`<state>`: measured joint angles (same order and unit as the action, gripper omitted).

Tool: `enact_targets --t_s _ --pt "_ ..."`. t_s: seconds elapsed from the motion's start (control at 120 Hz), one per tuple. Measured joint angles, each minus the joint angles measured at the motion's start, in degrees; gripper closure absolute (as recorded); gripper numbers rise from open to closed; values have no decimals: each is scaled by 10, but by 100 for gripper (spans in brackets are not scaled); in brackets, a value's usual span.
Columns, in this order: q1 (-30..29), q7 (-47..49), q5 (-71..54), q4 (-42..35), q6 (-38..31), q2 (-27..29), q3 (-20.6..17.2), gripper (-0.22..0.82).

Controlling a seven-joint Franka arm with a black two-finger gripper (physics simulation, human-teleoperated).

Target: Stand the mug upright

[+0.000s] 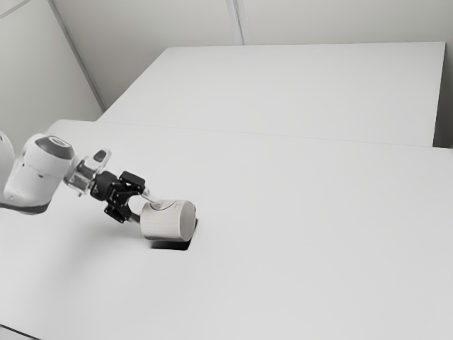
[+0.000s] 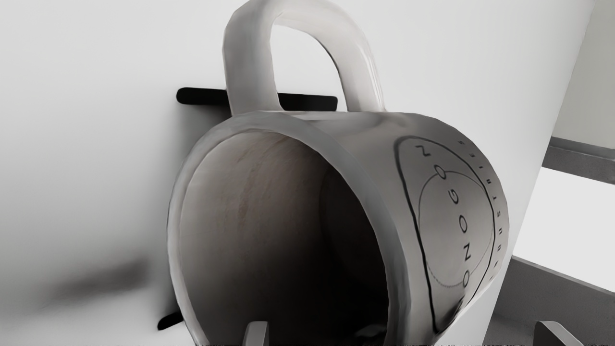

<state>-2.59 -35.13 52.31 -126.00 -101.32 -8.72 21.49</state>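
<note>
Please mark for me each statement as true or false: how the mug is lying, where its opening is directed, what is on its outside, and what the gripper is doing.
1. The mug lies on its side. True.
2. The mug's mouth is turned away from the gripper. False: the mouth faces the gripper.
3. There are printed letters on the mug's outside. True.
4. The gripper is shut on the mug's handle. False: its fingers stand apart, and the handle is not between them.
5. Something black is on the white table by the mug. True.
</note>
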Motion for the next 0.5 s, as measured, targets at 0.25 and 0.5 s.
enact_targets --t_s 0.25,0.5 --pt "0 -27 49 -24 11 0 2 9" --pt "0 -46 65 -38 20 1 8 49"
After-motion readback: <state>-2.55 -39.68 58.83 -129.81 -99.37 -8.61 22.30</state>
